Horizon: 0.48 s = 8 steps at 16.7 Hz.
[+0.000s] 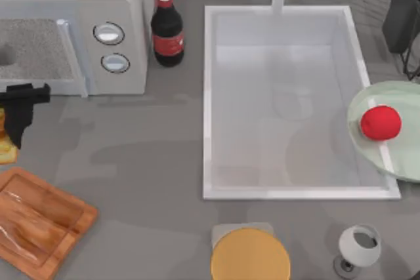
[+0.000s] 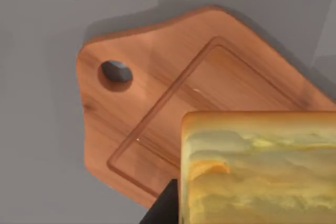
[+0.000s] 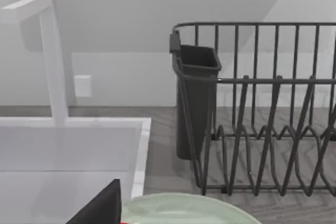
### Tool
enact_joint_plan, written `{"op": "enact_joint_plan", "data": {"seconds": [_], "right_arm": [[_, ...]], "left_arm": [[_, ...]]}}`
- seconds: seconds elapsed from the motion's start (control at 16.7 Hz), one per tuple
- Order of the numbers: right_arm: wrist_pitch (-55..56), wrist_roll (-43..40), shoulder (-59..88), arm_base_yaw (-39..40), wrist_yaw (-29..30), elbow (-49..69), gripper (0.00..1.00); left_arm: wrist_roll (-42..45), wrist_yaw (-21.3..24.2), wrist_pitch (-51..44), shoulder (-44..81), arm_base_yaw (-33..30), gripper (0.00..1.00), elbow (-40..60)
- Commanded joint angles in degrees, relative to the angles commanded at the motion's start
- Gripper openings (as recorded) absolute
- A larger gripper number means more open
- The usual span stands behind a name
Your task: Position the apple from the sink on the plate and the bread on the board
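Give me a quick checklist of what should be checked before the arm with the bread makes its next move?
1. Apple on the green plate: ok.
2. Bread held in the left gripper: ok.
3. Bread over the cutting board: cannot tell.
4. Board surface free: ok.
5. Right gripper out of the way near the plate: ok.

The top view looks straight down on the grey counter (image 1: 144,162); the left wrist view hangs close above the brown wooden grooved cutting board (image 2: 157,103), seen lower left from above (image 1: 36,224).
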Motion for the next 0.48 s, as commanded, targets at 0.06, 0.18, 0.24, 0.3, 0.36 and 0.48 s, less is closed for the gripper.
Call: {"op": "enact_joint_plan", "data": {"seconds": [0.06,0.18,0.24,0.3,0.36,0.48], "right_arm": [[0.0,0.0,0.0,0.0,0.0,0.0,1.0],[0.0,0.0,0.0,0.0,0.0,0.0,1.0],[0.0,0.0,0.0,0.0,0.0,0.0,1.0],[0.0,0.0,0.0,0.0,0.0,0.0,1.0],[0.0,0.0,0.0,0.0,0.0,0.0,1.0],[0.0,0.0,0.0,0.0,0.0,0.0,1.0]], "left_arm": [[-4.7,0.07,0.4,-0.15,0.14,0.0,-0.82],[-15.35,0.21,1.31,-0.55,0.43,0.0,-2.61],[-21.23,0.28,1.81,-0.79,0.57,0.0,-3.56],[-27.59,0.35,2.33,-1.07,0.7,0.0,-4.56],[-34.2,0.41,2.85,-1.37,0.82,0.0,-5.56],[-48.1,0.51,3.92,-2.01,1.01,0.0,-7.55]]}}
